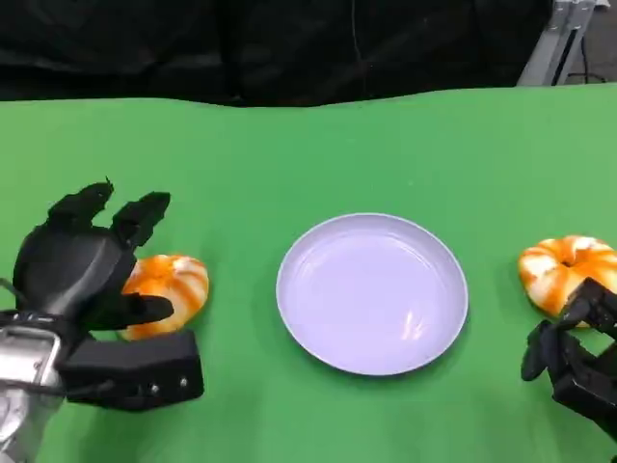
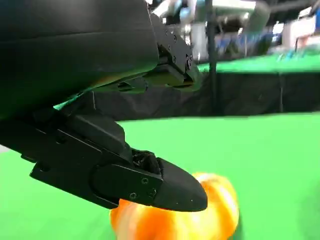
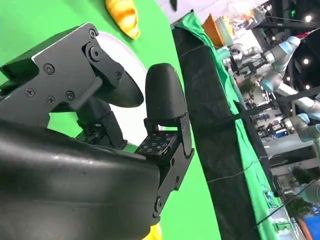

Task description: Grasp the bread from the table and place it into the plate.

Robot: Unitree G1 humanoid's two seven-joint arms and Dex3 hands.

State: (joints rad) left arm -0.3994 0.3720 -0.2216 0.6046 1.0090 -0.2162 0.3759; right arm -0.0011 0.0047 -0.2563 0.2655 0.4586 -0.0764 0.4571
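Head view: the plate [image 1: 372, 292] sat mid-table on the green cloth [image 1: 318, 154]. One orange-and-white bread [image 1: 166, 293] lay left of the plate, a round bun with no real long axis. The left hand [image 1: 92, 280] was over its far-from-plate side, fingers spread, thumb across it; couldn't tell if it gripped. A second bread [image 1: 566, 271] sat right of the plate, with the right hand [image 1: 576, 359] just beside it, fingers curled, cut off by the frame.

Left wrist view: a finger [image 2: 150, 184] lay over the blurred bun [image 2: 200, 220], gap or contact unclear.

Right wrist view: curled fingers [image 3: 162, 100] hid most of the plate [image 3: 135, 125]; the far bread [image 3: 124, 17] showed beyond it.
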